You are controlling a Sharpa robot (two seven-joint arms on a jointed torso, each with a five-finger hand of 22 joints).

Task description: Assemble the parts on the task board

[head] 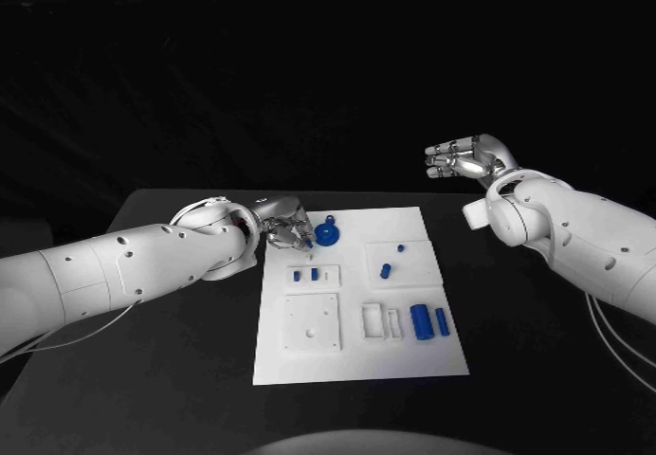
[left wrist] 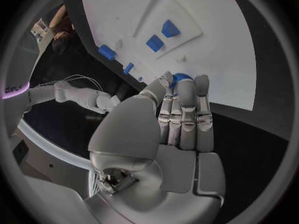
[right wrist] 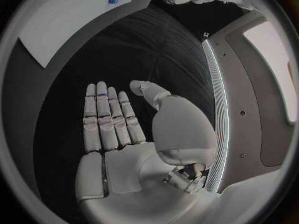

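Task board [head: 349, 365] sits mid-tabletop [head: 164, 398], blue parts spread over it. Left hand [head: 283, 230] hovers at its far left corner, fingers [left wrist: 187, 115] curled and nearly closed, grasping nothing, tips right by the round blue part [head: 328, 232]. Right hand [head: 463, 158] hangs well clear, fingers [right wrist: 109, 119] extended, empty.

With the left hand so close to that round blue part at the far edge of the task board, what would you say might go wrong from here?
1. The left hand sits right beside the round blue part; whether it touches is unclear, so a closing move might nudge the part rather than catch it.
2. That part lies near the far edge of the task board, so a push could slide it off onto the black table.
3. The right hand hovers away from the board, open, and likely cannot steady anything quickly.
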